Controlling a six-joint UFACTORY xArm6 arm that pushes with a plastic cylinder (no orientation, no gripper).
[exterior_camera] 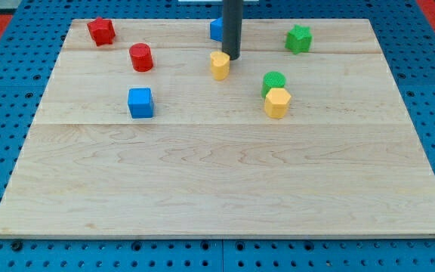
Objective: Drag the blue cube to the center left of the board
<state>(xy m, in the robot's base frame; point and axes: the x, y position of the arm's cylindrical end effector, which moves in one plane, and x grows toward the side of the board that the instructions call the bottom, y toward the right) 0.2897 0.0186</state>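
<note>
The blue cube (140,103) sits on the wooden board (217,181) at the view's left, a little above the middle height. My tip (232,58) is near the view's top centre, well to the right of and above the blue cube, just above and to the right of a small yellow block (220,66). The rod partly hides a second blue block (216,29) behind it at the top edge.
A red star-like block (101,31) is at the top left and a red cylinder (141,57) lies below it. A green star-like block (298,38) is at the top right. A green cylinder (273,81) touches a yellow hexagonal block (276,103) right of centre.
</note>
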